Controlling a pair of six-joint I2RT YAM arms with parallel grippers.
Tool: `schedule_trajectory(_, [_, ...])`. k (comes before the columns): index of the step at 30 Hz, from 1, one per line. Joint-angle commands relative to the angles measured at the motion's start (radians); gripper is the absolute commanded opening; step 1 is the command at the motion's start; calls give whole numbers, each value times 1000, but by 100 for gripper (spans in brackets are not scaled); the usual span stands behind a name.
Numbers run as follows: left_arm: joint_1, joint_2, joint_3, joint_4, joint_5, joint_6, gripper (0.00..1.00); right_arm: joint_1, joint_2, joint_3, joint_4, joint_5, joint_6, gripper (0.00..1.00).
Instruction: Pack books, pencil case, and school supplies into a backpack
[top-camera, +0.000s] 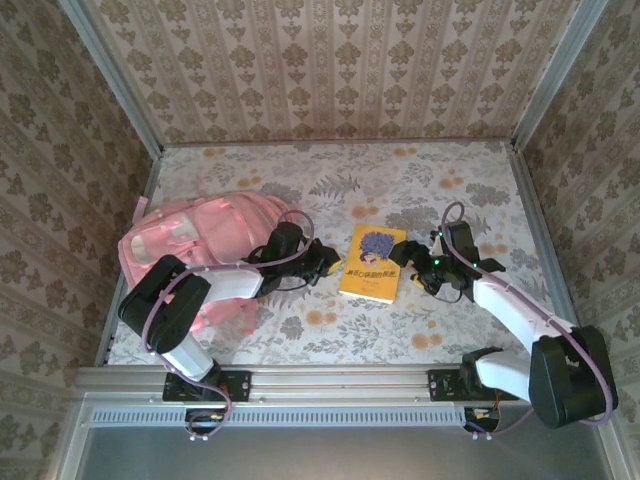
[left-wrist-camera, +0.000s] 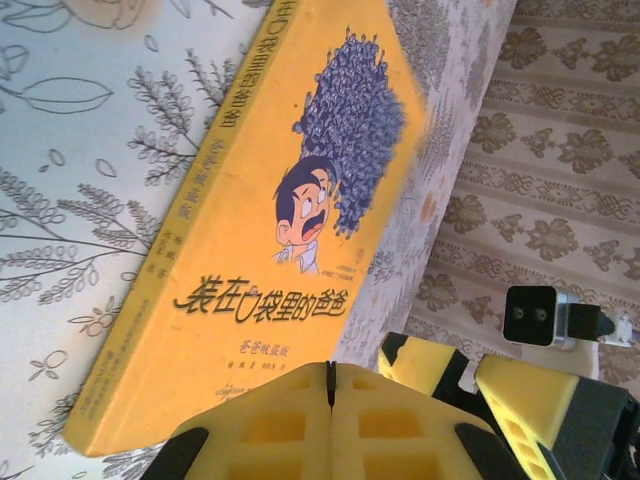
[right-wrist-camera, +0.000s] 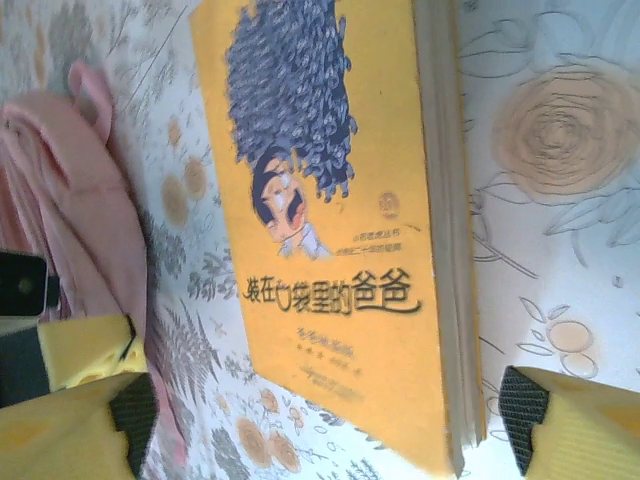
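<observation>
One yellow book (top-camera: 373, 262) lies flat just ahead of my right gripper (right-wrist-camera: 327, 405), in line between its wide-spread jaws. My left gripper (left-wrist-camera: 330, 385), pinched together and empty, sits just beside the book's left edge. I'd lower the right squarely, clamp across the width, then carry it to the backpack (top-camera: 190, 245) behind the left gripper.

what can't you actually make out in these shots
Backpack, top view: the left arm lies across its near side, so its opening and contents cannot be told.
Backpack, right wrist view: blurred and cut off by the left edge.
Yellow book, left wrist view: its near edge is hidden behind the shut left gripper, and its far end is cut by the top edge.
Book's cover text, top view: too small to read.
</observation>
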Motion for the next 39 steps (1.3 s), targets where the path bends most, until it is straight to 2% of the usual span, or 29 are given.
schedule_trajectory(1, [-9,-43,33,2,-1,3,0,-10,-37,-40,-28,6,19,100])
schedule_trajectory(4, [-14,-50,49,-24,-12,24,0,-11,-39,-106,84,-70,115,100])
schedule_trajectory(7, [-13,-50,75,-104,-19,98,0,-10,-26,-111,96,-60,95,100])
schedule_trajectory(8, [-13,-51,91,-167,-31,144,6,-10,-19,-103,83,-42,69,99])
schedule_trajectory(10, [-12,-41,141,-310,-58,259,25,-10,22,-70,76,-28,3,94])
schedule_trajectory(12, [-17,-5,205,-422,-61,365,33,-10,79,-28,50,-15,-47,90])
schedule_trajectory(15, [-29,54,279,-524,-91,462,37,-10,166,21,53,-8,-88,78])
schedule_trajectory(17, [-32,93,316,-557,-114,499,37,-10,217,51,61,-3,-110,70])
schedule_trajectory(21, [-41,191,402,-638,-151,565,37,-10,335,118,52,8,-142,63])
schedule_trajectory(25, [-50,285,455,-649,-139,578,37,-10,418,157,63,-8,-149,58])
schedule_trajectory(27, [-57,321,478,-650,-136,584,37,-10,443,164,78,-25,-147,52])
schedule_trajectory(30, [-67,362,503,-652,-124,588,35,-6,446,172,85,-45,-145,43])
schedule_trajectory(39, [-103,397,551,-672,-106,613,32,34,383,212,37,-102,-176,29])
